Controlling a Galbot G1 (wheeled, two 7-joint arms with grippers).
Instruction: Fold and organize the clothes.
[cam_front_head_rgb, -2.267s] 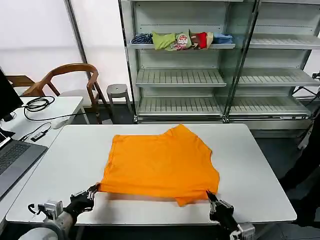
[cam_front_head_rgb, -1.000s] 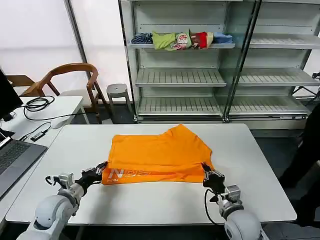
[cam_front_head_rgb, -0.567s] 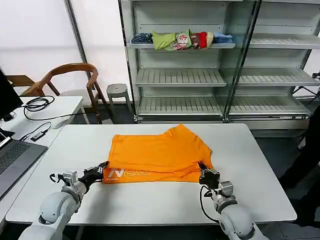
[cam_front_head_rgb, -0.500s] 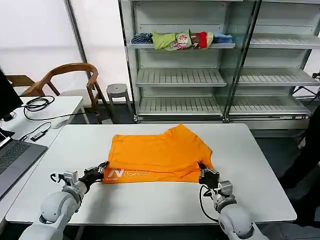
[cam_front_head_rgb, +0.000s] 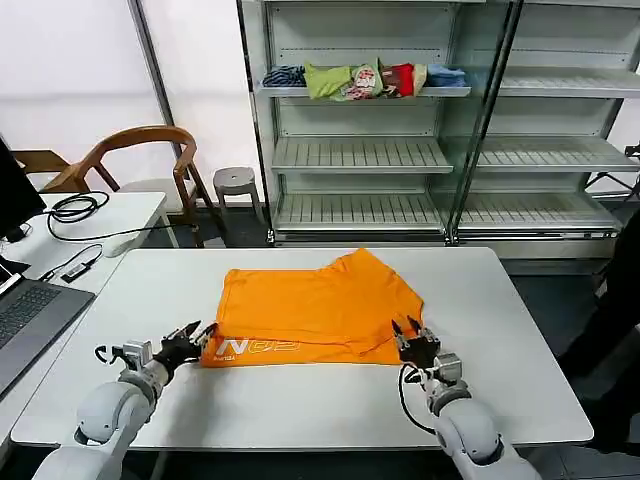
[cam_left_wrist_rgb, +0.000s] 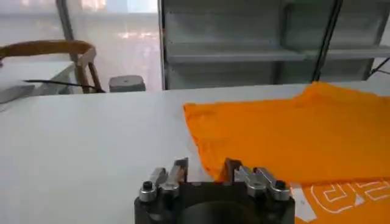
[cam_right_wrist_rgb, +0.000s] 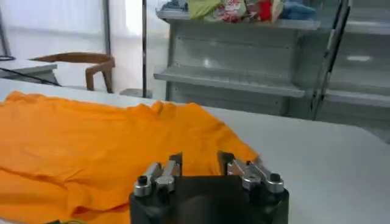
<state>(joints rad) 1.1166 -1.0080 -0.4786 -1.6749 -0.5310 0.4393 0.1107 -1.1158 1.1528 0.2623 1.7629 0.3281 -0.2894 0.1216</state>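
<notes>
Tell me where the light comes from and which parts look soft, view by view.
Head view: daylight from the pale wall behind the chair; the T-shirt is evenly lit and sharp. Left wrist view: the shelves behind are soft, with glare at the top. Right wrist view: the near gripper is dark and the garment heap blurred.

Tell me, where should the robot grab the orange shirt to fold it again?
Probably the two near corners of the T-shirt, along its folded front edge: they lie flat and free. The left gripper and right gripper, both open, already sit beside them and could come in from the near side.
</notes>
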